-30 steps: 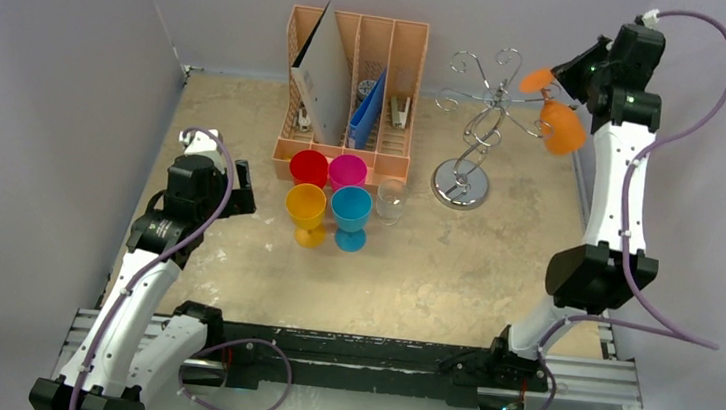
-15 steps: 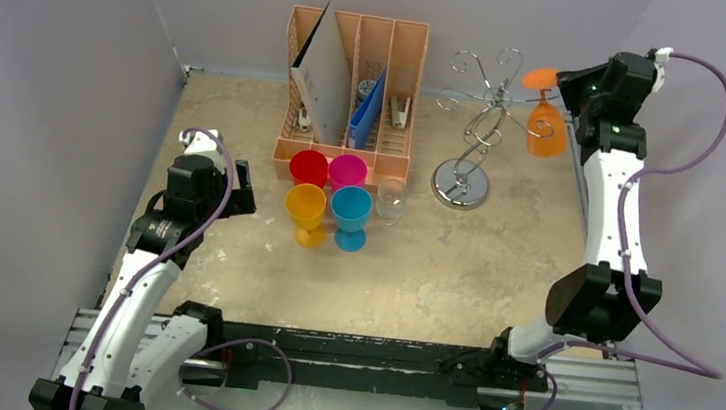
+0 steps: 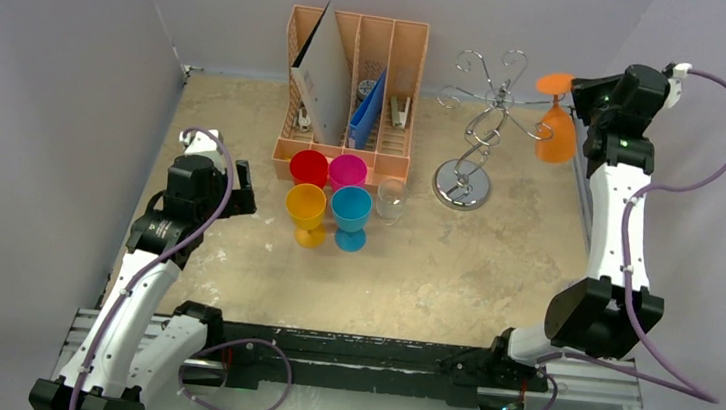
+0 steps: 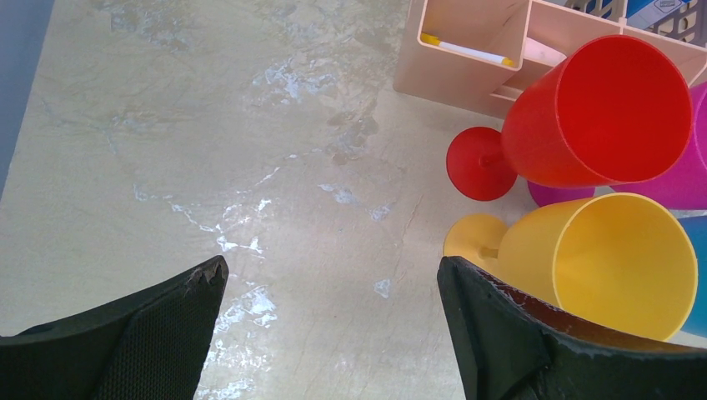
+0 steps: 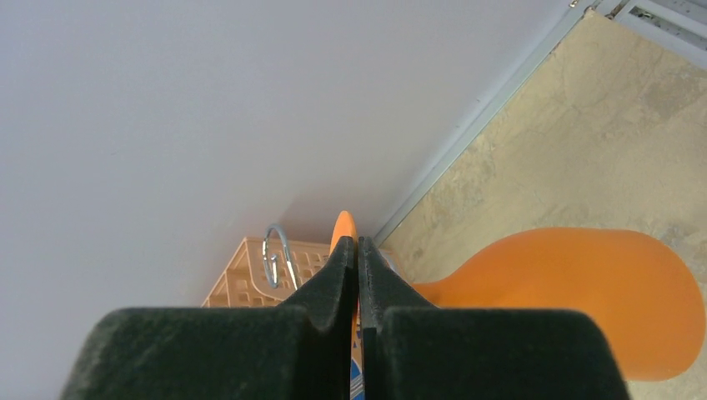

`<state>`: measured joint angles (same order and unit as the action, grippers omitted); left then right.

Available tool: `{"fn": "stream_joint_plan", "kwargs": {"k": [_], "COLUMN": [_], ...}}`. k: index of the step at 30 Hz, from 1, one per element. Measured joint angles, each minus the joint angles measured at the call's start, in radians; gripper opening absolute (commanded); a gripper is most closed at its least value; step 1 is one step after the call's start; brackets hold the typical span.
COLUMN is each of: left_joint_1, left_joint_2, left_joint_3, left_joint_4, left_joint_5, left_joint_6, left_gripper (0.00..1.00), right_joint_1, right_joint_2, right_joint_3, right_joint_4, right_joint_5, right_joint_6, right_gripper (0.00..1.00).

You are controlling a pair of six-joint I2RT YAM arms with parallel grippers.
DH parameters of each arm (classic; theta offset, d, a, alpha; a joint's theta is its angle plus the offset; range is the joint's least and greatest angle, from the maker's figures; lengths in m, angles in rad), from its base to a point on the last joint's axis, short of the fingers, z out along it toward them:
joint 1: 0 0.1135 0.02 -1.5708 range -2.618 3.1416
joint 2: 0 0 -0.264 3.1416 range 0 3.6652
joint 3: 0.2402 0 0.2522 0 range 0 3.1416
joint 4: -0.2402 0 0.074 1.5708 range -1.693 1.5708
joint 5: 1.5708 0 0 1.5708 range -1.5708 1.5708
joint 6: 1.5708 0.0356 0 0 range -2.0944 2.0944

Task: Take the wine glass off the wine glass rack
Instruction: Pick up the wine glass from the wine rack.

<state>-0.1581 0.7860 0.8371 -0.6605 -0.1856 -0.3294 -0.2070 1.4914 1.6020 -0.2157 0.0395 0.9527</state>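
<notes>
The silver wire wine glass rack (image 3: 478,116) stands on its round disc base (image 3: 460,185) at the back right; one of its loops shows in the right wrist view (image 5: 275,250). My right gripper (image 3: 579,86) is shut on the flat foot (image 5: 343,227) of an orange wine glass (image 3: 557,135), which hangs bowl-down right beside the tip of the rack's right arm. The bowl fills the right of the right wrist view (image 5: 584,292). My left gripper (image 4: 329,287) is open and empty above the table, left of the cups; it also shows in the top view (image 3: 240,193).
A peach slotted desk organiser (image 3: 351,83) stands at the back. In front of it are red (image 3: 308,167), pink (image 3: 347,169), yellow (image 3: 305,210) and blue (image 3: 350,214) goblets and a small clear glass (image 3: 391,200). Walls close in on the left, back and right.
My right arm has shifted to the right, carrying the orange glass by its foot slightly away from the rack. The glass now hangs straighter. The left arm has not moved.
</notes>
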Motion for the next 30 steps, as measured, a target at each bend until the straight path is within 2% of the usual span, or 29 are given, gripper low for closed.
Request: {"fn": "stream_joint_plan", "kwargs": {"k": [16, 30], "left_joint_1": [0.0, 0.0], "left_joint_2": [0.0, 0.002], "left_joint_3": [0.0, 0.0], "left_joint_4": [0.0, 0.0], "left_joint_5": [0.003, 0.011], "left_joint_6": [0.0, 0.0], "left_gripper": [0.95, 0.95], "right_joint_1": [-0.013, -0.015], "right_joint_2": [-0.063, -0.013], "right_joint_3": [-0.043, 0.018], "right_joint_4": [0.002, -0.047], "right_joint_5": [0.009, -0.161], "right_joint_6": [-0.012, -0.01], "right_gripper": [0.0, 0.0]}}
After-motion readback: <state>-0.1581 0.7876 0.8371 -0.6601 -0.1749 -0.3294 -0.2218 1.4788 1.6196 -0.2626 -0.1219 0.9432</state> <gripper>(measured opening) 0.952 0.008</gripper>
